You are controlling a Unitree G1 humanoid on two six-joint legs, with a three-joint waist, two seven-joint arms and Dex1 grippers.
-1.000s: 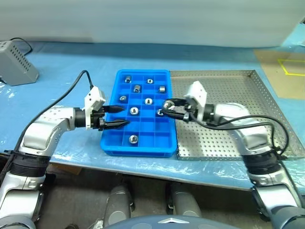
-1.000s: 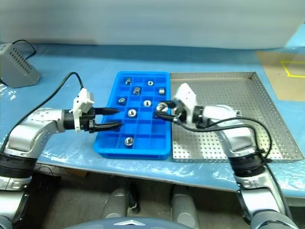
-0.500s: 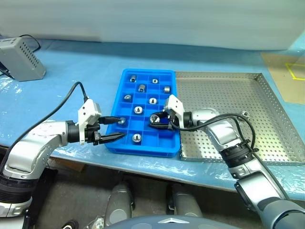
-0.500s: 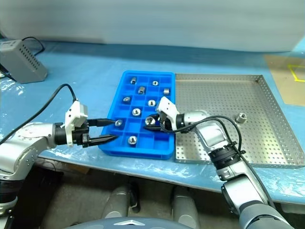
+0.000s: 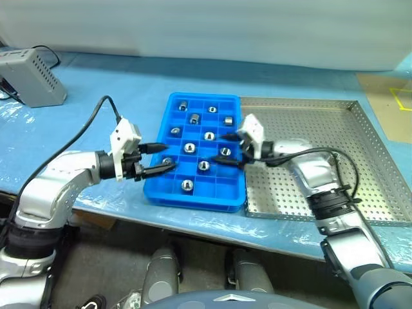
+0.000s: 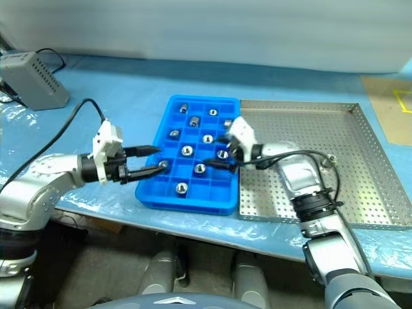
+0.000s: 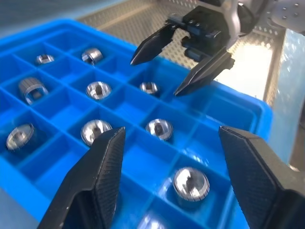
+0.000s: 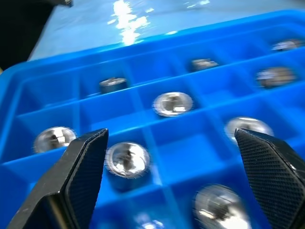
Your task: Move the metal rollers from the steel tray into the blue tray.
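Blue tray [image 5: 194, 194]: lay on the table [image 5: 90, 122], long side touching the steel tray [image 5: 322, 129] to its right.
Metal rollers [image 5: 189, 147]: sat in the blue tray's compartments, one per cell, about ten counted; one more [image 6: 332, 158] lay on the steel tray's perforated floor, near the right forearm.
Right gripper [image 5: 226, 149]: hung over the blue tray's right column, fingers spread wide, released, nothing between them; a roller [image 5: 225, 152] lay in the cell just under the tips.
Left gripper [image 5: 159, 158]: hovered at the blue tray's left edge, fingers parted, empty, tips pointing across the cells.
Grey box [image 5: 32, 77]: stood at the table's far left corner, well apart from both trays.
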